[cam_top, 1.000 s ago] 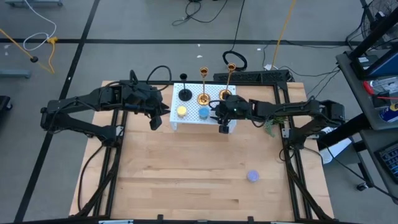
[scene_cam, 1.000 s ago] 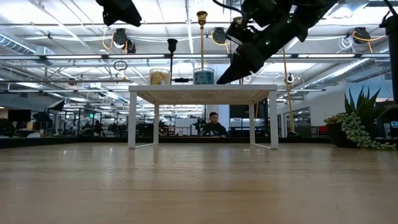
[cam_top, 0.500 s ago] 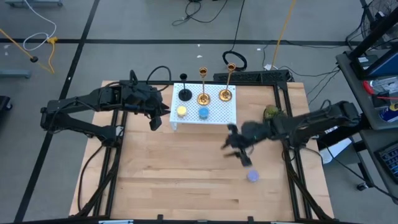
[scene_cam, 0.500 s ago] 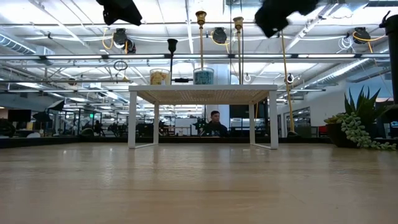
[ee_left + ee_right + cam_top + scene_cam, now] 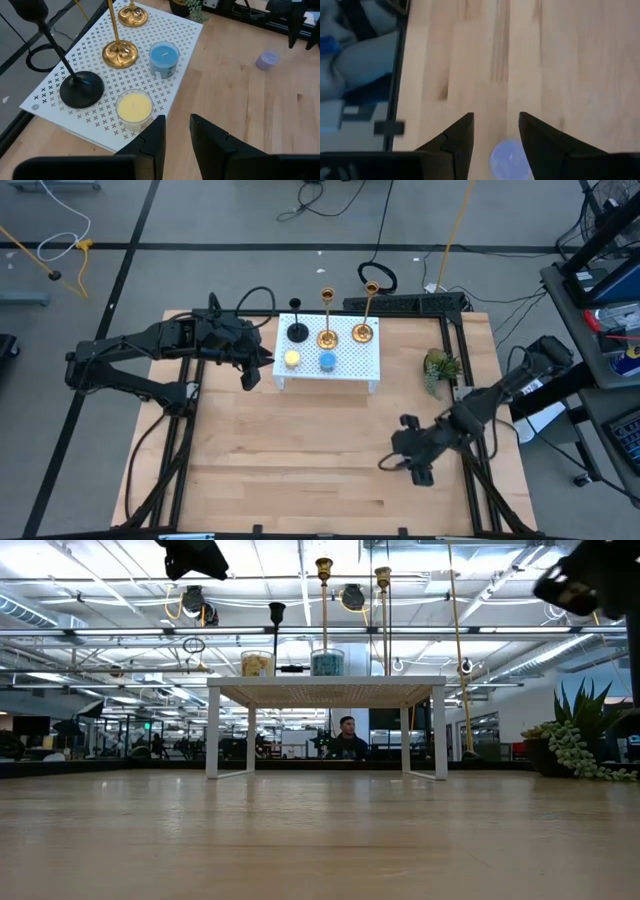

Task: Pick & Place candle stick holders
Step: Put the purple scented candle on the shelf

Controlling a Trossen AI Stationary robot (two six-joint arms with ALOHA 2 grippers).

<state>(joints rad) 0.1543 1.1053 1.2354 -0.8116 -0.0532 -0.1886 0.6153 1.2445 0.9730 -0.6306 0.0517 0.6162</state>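
On the white perforated stand (image 5: pixel 350 363) stand two brass candle stick holders (image 5: pixel 326 337) (image 5: pixel 363 332), a shorter black one (image 5: pixel 298 332), a yellow piece (image 5: pixel 291 359) and a blue piece (image 5: pixel 327 361), each on its round base. The lavender piece (image 5: pixel 507 156) lies on the table at the near right. My right gripper (image 5: pixel 403 463) is open above it, one finger on either side, and mostly hides it in the high view. My left gripper (image 5: pixel 255 372) is open and empty, held above the table at the stand's left end; the left wrist view shows it (image 5: pixel 176 135) near the yellow piece (image 5: pixel 134 107).
A small green plant sprig (image 5: pixel 437 367) lies right of the stand. Black frame rails (image 5: pixel 470 470) run along the table's right side near my right arm. Bare wood lies across the table's middle and near left. A person (image 5: pixel 346 740) sits in the room behind.
My right gripper has left the stand's right near corner, swung toward the table's near right and gone down over the lavender piece. The brass holder beside which it stood stays upright on the stand.
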